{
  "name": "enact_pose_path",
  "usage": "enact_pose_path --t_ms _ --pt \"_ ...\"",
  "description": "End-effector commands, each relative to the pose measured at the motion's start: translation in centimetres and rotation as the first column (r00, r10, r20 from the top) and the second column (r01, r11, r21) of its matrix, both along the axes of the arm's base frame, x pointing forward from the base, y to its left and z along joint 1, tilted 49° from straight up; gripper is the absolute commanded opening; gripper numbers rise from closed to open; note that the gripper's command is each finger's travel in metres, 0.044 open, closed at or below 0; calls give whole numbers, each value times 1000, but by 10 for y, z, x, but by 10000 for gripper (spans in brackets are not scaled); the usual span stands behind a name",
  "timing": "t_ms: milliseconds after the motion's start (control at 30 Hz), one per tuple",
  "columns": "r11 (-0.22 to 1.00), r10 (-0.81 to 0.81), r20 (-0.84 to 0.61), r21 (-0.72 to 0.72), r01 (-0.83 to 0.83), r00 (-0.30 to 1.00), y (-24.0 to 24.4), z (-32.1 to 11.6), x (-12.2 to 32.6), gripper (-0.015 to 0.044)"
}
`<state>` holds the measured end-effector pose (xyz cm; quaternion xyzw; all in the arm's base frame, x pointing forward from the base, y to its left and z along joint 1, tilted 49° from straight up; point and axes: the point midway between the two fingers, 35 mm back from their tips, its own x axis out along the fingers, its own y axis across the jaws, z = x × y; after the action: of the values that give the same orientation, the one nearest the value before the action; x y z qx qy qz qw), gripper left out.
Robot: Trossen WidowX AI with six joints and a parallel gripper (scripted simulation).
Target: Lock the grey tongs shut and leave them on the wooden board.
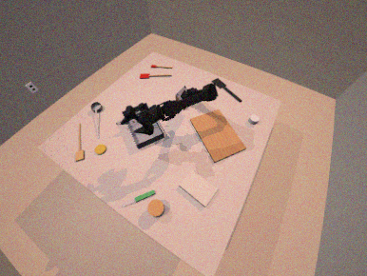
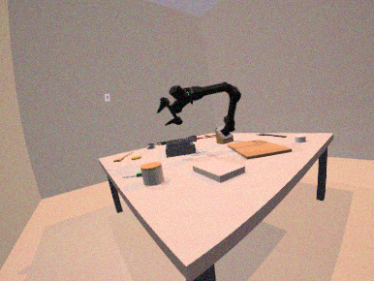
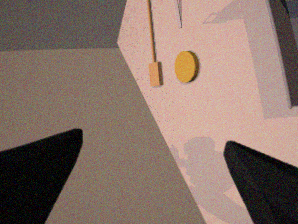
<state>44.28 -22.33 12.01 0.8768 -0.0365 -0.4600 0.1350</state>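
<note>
The black roasting tin (image 1: pixel 151 141) (image 2: pixel 180 149) stands left of the arm's base; its side wall (image 3: pixel 286 60) shows at the right edge of the wrist view. The grey tongs (image 2: pixel 163 143) lie across its top in the exterior view; the arm hides most of them in the top view, so how far they are open cannot be seen. The wooden board (image 1: pixel 219 138) (image 2: pixel 259 149) lies flat on the table with nothing on it. My gripper (image 1: pixel 134 127) (image 2: pixel 163 117) (image 3: pixel 155 142) is open and empty, well above the table near the tin, its fingers wide apart.
A yellow disc (image 1: pixel 100 149) (image 3: pixel 186 66), a wooden spatula (image 1: pixel 80 155) (image 3: pixel 155 74) and a ladle (image 1: pixel 97 108) lie beyond the tin. A green-handled tool (image 1: pixel 144 196), a round canister (image 1: pixel 156 207) (image 2: pixel 152 174) and a pale block (image 1: pixel 199 189) (image 2: pixel 219 171) are on the near side.
</note>
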Motion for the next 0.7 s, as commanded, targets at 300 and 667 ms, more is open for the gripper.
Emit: enact_pose_path --t_ms 300,667 --pt "457 -101 -628 660 596 772 -3 -153 -103 440" --pt "179 -47 -750 644 744 660 1 -169 -125 440"
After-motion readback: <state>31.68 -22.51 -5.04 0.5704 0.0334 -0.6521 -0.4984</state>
